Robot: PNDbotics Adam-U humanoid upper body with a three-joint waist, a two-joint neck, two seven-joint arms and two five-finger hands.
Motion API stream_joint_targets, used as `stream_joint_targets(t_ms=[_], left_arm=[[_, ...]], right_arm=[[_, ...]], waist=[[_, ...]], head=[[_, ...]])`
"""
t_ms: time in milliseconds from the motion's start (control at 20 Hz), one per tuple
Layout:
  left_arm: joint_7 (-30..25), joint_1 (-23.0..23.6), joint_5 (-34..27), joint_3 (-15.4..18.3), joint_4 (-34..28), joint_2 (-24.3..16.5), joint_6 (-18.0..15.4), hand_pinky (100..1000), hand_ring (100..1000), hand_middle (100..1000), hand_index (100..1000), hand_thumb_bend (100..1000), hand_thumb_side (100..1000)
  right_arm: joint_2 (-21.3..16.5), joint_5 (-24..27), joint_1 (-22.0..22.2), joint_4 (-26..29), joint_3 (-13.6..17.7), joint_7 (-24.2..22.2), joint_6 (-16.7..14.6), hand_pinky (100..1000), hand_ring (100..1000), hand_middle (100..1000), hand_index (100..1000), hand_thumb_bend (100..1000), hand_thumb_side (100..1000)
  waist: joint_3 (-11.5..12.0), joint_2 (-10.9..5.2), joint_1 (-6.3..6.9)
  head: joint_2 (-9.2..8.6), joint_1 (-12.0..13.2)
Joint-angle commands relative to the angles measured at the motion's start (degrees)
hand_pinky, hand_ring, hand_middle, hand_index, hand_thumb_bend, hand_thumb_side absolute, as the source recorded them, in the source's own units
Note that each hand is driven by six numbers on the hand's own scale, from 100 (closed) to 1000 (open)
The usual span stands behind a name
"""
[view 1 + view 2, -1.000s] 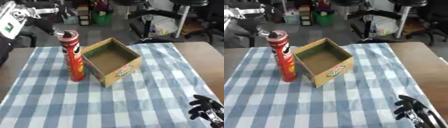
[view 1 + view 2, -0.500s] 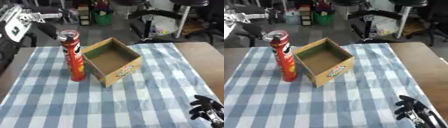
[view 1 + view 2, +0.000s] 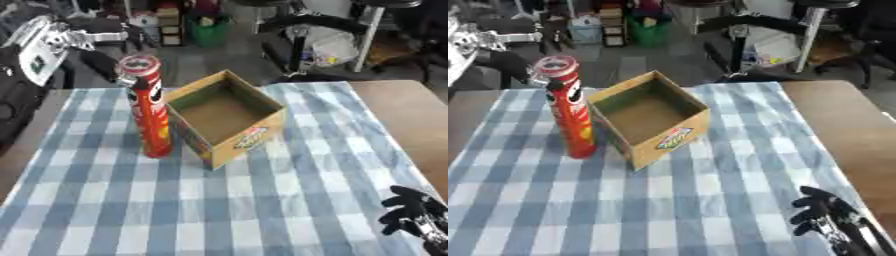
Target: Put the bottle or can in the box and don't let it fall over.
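Note:
A tall red can (image 3: pixel 150 111) with a round lid stands upright on the blue and white checked cloth (image 3: pixel 219 200). It is just left of an open cardboard box (image 3: pixel 229 118) and close to its left wall. The box is empty, with a green and red label on its front right side. My left hand (image 3: pixel 58 42) hangs at the upper left, at the top of the can, with straight fingers (image 3: pixel 107 36) pointing right. My right hand (image 3: pixel 826 216) rests open at the lower right corner, holding nothing.
Bare brown table (image 3: pixel 402 110) shows to the right of the cloth. Behind the table's far edge stand office chairs (image 3: pixel 350 35), a green bin (image 3: pixel 208 25) and floor clutter.
My left hand has moved right and slightly down, closer to the top of the can. The can, the box and my right hand have stayed put.

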State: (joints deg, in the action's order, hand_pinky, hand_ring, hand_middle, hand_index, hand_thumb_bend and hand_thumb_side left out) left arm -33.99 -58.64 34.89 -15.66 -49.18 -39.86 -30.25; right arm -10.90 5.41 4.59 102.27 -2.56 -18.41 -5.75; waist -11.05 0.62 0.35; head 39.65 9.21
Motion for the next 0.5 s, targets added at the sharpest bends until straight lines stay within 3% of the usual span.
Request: stream_joint_targets(t_ms=[50, 500], left_arm=[[-18.0, -0.7, 0.5, 0.0, 0.1, -1.2, -18.6, 649, 790, 828, 912, 561, 655], [-18.0, -0.1, 2.6, -0.4, 1.8, -1.0, -20.2, 537, 719, 766, 865, 529, 633]], right_arm=[[-0.9, 0.5, -0.6, 0.8, -0.1, -0.1, 0.0, 498, 578, 644, 828, 100, 605], [-0.9, 0.5, -0.8, 0.7, -0.1, -0.1, 0.0, 498, 578, 643, 827, 100, 605]], waist=[[-0.1, -0.63, 0.02], [-0.3, -0.53, 0.09]], head=[[0.17, 0.1], [0.44, 0.2]])
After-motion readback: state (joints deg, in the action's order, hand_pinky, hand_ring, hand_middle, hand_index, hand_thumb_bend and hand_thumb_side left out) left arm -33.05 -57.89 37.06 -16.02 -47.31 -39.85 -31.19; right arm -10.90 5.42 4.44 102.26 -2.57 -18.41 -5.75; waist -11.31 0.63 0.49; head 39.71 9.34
